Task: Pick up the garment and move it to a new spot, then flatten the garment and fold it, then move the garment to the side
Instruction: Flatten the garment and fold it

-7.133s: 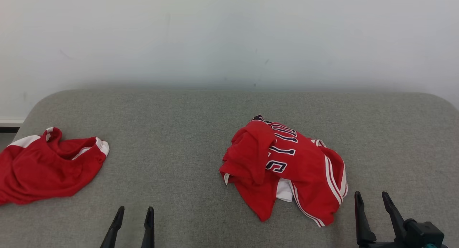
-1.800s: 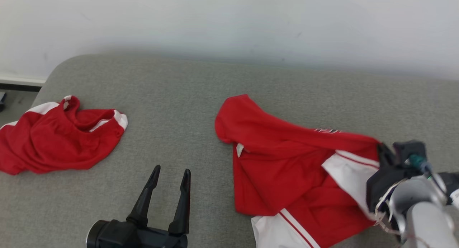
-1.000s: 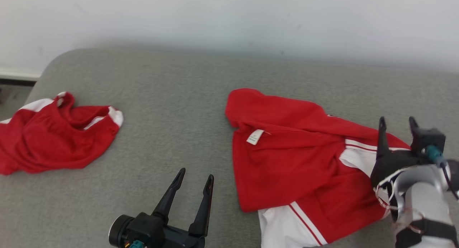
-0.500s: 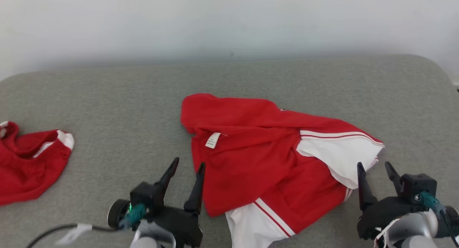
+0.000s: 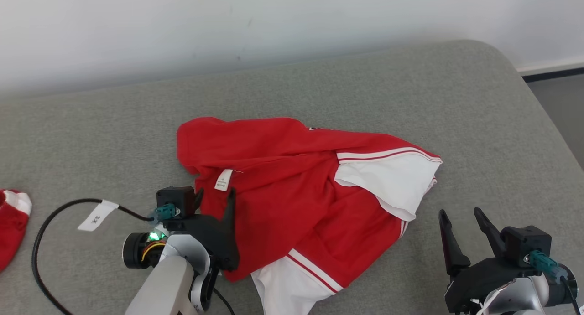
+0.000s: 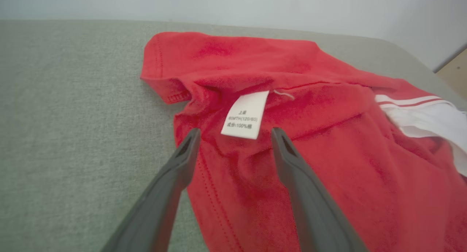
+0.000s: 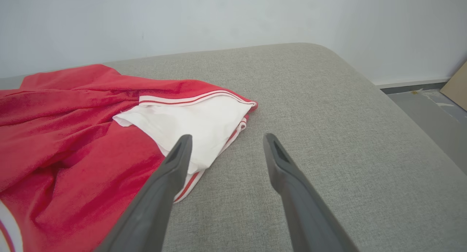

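The garment (image 5: 292, 201) is a red piece with white panels and striped trim, lying rumpled and partly spread in the middle of the grey surface (image 5: 410, 87). Its white label (image 6: 243, 115) faces up near its left edge. My left gripper (image 5: 214, 194) stands open just over that left edge, its fingers either side of the label (image 5: 222, 180) with nothing held. My right gripper (image 5: 458, 212) is open over bare surface, just right of the garment's white panel (image 7: 189, 126). In the right wrist view the gripper (image 7: 226, 137) points past the garment's right-hand corner.
A second red and white garment (image 5: 11, 224) lies at the far left edge. A black cable with a white tag (image 5: 98, 214) loops beside my left wrist. The padded surface ends in a rounded corner at the right (image 5: 515, 73), with floor (image 7: 430, 109) beyond. A pale wall runs behind.
The head camera has swung right, so everything shifted left in view. My left gripper has come forward onto the garment's left edge by the label. The right gripper stays open, now farther from the white panel.
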You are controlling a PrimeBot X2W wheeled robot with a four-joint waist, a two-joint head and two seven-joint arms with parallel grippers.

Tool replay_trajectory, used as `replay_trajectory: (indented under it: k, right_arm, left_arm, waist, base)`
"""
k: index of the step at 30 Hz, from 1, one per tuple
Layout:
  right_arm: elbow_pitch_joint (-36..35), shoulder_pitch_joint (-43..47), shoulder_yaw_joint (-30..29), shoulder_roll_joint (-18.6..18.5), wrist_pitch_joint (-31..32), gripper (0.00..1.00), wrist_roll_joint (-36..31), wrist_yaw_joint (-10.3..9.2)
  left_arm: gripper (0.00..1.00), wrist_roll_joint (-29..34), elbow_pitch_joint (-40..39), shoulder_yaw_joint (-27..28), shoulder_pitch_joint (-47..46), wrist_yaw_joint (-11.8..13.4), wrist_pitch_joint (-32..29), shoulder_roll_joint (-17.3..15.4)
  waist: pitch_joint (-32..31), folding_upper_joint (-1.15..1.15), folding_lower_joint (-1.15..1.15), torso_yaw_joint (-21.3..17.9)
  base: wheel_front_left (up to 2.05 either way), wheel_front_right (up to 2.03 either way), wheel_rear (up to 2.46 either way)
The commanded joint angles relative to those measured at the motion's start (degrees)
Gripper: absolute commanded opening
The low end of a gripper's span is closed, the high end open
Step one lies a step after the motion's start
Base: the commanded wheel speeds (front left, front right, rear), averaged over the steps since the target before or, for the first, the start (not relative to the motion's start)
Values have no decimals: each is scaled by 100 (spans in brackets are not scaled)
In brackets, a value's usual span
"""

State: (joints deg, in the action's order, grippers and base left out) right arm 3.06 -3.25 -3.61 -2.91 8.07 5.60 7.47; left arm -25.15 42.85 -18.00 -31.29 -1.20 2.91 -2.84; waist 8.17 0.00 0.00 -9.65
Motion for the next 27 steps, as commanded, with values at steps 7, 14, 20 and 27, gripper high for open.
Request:
replay_trajectory:
  k: [7,14,20,27]
  right_arm:
    - [-75,54,1,4,17,100,23,6]
    - [-97,66,-66,5,17,100,42,6]
    - [-93,108,-189,3,27,100,33,6]
    - [-76,136,-178,4,74,100,51,6]
  left_arm:
    - [5,-279,592,-67,-365,254,11,-6]
    - [0,-546,795,-349,-451,151,236,-7]
    - [0,-738,406,-572,-91,177,678,-7]
    - [0,-636,-134,-679,199,368,707,-101]
  waist:
    - [203,0,0,-196]
    - [209,0,0,-50]
    - [123,0,0,305]
    - [-11,0,0,681]
  base:
    - [0,0,0]
    - [0,0,0]
    - [0,0,0]
    - [0,0,0]
